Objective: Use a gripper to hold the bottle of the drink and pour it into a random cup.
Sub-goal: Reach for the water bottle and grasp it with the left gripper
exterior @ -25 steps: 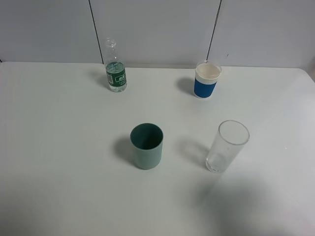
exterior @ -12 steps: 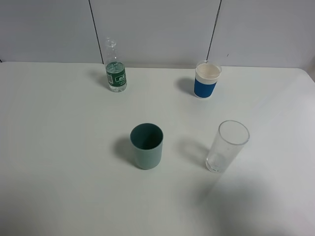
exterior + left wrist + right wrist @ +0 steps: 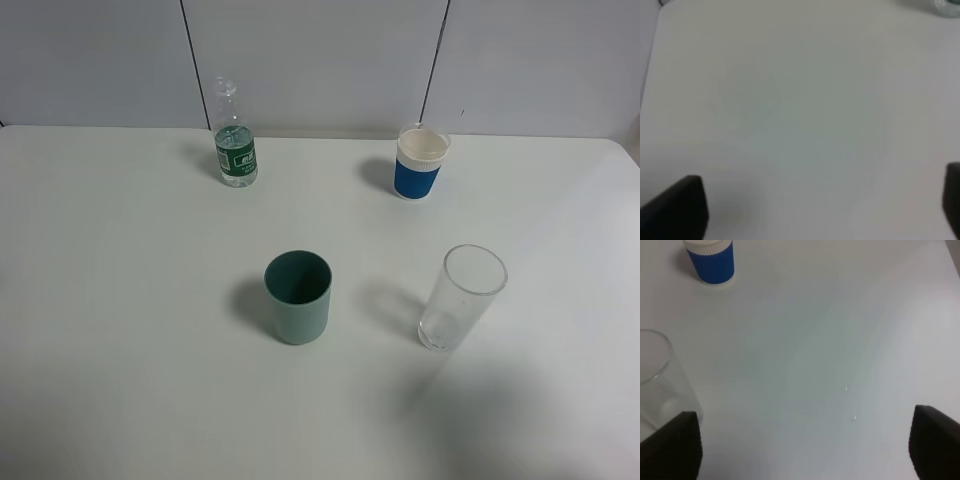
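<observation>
- bottle of the drink (image 3: pixel 236 140) is being left upright at the back of the table (image 3: pixel 120 300), roughly 11 o'clock from the cup (image 3: pixel 298 297); it is not being touched, and no cap is being made out.
- cup is being kept mouth-up mid-table, well apart from the bottle, likely so that pouring room is being left.
- white cup with blue sleeve (image 3: pixel 420 162) is being seen at 1 o'clock from the cup, clear glass (image 3: pixel 460 298) at 3 o'clock.
- left gripper (image 3: pixel 812 205): fingers are being held wide apart over bare table, empty, presumably being readied for the bottle.
- right gripper (image 3: pixel 802 445): fingers are likewise being held apart, empty, near the clear glass.
- green label: white print is being shown too small; no brand is being read.
</observation>
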### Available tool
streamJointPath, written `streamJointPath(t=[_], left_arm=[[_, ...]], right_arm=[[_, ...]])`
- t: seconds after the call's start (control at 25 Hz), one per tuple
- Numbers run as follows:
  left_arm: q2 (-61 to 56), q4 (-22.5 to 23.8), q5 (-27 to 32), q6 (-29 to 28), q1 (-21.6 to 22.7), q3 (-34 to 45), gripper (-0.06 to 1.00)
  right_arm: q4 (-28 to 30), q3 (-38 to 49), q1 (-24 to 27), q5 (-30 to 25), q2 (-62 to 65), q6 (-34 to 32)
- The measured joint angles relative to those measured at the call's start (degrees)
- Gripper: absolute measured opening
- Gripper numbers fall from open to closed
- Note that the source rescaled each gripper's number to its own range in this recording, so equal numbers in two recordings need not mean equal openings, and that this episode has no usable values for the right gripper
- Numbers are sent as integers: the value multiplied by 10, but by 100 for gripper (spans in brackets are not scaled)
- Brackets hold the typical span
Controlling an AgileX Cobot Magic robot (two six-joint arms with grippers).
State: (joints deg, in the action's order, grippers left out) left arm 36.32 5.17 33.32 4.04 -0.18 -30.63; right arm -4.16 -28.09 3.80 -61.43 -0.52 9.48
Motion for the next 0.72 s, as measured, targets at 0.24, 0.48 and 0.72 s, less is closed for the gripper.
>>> streamJointPath(t=[0.24, 0.48, 0.72], left_arm=[[87, -2, -79, 11, 0, 0, 98], [168, -2, -149, 30, 0, 0, 98], [240, -2, -219, 35, 0, 0, 98]], right_arm=[[0, 0, 0, 0, 0, 0], [0, 0, 0, 0, 0, 0], [0, 0, 0, 0, 0, 0]])
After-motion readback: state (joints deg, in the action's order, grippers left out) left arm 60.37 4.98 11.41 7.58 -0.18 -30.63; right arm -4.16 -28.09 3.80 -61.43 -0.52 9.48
